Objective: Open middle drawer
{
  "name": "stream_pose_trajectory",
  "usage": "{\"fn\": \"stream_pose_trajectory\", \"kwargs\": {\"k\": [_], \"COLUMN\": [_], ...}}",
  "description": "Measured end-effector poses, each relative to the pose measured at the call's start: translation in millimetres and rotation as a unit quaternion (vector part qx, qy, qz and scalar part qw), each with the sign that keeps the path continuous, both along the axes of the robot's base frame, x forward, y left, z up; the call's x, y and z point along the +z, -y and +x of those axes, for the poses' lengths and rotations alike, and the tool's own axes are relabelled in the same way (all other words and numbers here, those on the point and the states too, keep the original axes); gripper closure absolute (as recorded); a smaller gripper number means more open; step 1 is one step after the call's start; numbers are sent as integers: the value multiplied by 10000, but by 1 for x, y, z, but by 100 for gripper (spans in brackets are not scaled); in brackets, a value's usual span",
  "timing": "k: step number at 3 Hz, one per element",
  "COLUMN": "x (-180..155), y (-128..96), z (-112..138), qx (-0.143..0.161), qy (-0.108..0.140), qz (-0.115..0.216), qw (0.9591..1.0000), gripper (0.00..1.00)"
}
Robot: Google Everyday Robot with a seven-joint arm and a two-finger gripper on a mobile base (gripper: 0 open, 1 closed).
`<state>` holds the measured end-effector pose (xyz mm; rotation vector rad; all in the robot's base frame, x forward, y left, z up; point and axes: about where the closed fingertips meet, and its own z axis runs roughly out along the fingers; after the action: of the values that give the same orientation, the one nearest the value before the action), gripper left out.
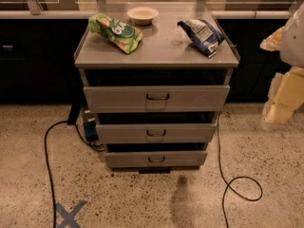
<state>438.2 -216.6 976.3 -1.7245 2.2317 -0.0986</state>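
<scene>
A grey metal cabinet (156, 56) stands in the middle of the camera view with three drawers stacked in its front. The middle drawer (123, 133) has a plain grey front with a small dark wire handle (156, 133) at its centre. Its front stands close to the cabinet, with a dark gap above it, and its inside does not show. The top drawer (114, 99) is above it and the bottom drawer (128, 159) below. My gripper (284, 96) shows as cream-coloured parts at the right edge, well to the right of the drawers and touching nothing.
On the cabinet top lie a green snack bag (116, 32), a white bowl (142, 14) and a blue snack bag (202, 34). Black cables run over the speckled floor at the left (46, 165) and right (240, 186). A blue tape cross (70, 215) marks the floor.
</scene>
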Motion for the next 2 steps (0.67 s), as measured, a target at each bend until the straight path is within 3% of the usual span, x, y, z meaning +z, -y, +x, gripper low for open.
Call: {"fn": "stream_pose_trajectory", "kwargs": {"k": [1,2], "x": [0,-24], "y": [0,0], "z": [0,5], "qx": [0,21], "qy": [0,-39], "qz": [0,-133], "qw": [10000,9999], "gripper": [0,0]}}
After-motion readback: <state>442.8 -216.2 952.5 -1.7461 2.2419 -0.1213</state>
